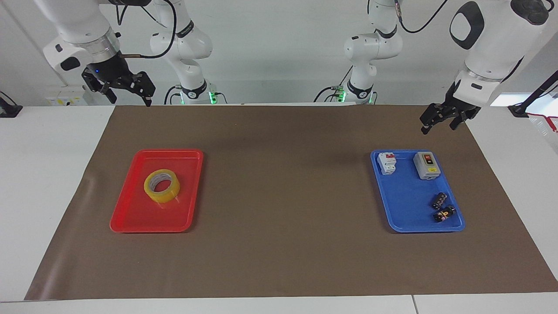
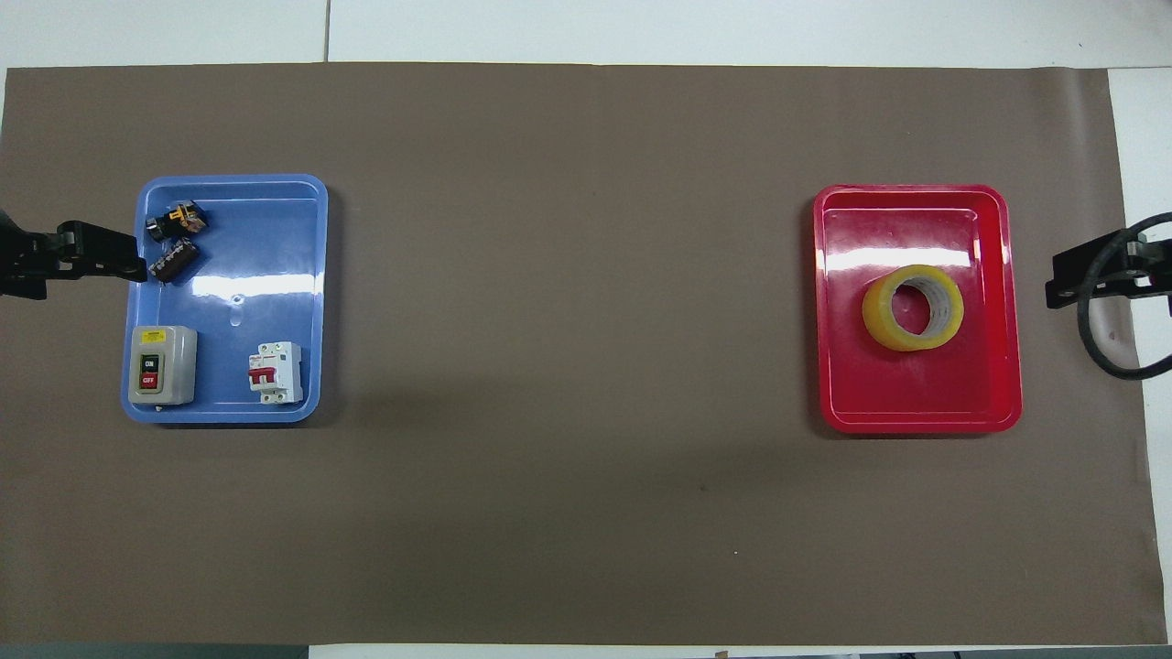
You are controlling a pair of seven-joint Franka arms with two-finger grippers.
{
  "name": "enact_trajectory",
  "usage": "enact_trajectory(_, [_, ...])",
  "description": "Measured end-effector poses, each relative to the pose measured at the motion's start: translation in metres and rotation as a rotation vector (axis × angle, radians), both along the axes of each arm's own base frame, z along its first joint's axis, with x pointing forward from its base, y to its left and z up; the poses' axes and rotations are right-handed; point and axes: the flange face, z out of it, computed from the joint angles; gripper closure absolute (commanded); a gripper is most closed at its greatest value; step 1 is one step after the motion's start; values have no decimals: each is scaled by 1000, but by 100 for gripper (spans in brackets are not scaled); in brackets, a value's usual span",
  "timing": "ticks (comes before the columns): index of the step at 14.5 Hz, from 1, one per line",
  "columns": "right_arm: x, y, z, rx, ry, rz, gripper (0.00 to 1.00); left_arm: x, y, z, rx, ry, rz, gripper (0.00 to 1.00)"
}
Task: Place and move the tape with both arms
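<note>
White wall and cabling fill the background of my facing view, with a brown mat (image 1: 287, 244) laid over the white desk (image 1: 43, 174). I see the tape (image 1: 161, 186) lying flat in a red tray (image 1: 130, 218) toward the right arm's end of the desk. A blue tray (image 1: 405, 196) sits toward the left arm's end, well apart from the red one. In it are a breaker (image 1: 387, 163) and a switch box (image 1: 426, 165) along the edge nearer the robots, and two small black parts (image 1: 441, 208) at the corner farther from them. My right end effector (image 1: 127, 91) hangs in the air over the mat's corner at the robots' edge, fingers spread, holding nothing. My left end effector (image 1: 440, 120) hangs over the mat by the other corner at the robots' edge, above the blue tray's near side; its fingers are spread.

From overhead, the tape (image 2: 913, 307) rests a little off the red tray's (image 2: 916, 412) middle, ring hole facing up, pale core visible. The right end effector (image 2: 1090, 270) pokes in at the desk's end beside the red tray, a black cable looped under it. The left end effector (image 2: 82, 261) shows at the other end, its tip over the blue tray's (image 2: 275, 275) edge beside the black parts (image 2: 174, 243). The switch box (image 2: 161, 365) and breaker (image 2: 276, 372) lie in the tray's nearer half.
</note>
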Motion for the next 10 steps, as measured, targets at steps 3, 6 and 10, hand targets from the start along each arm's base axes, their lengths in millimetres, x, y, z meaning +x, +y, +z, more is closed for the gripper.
enact_trajectory(3, [0,0,0,3,2,33,0,0,0,0,0,0,0,0])
enact_trajectory(6, [0,0,-1,3,3,38,0,0,0,0,0,0,0,0])
enact_trajectory(10, [0,-1,-4,4,17,53,0,0,0,0,0,0,0,0])
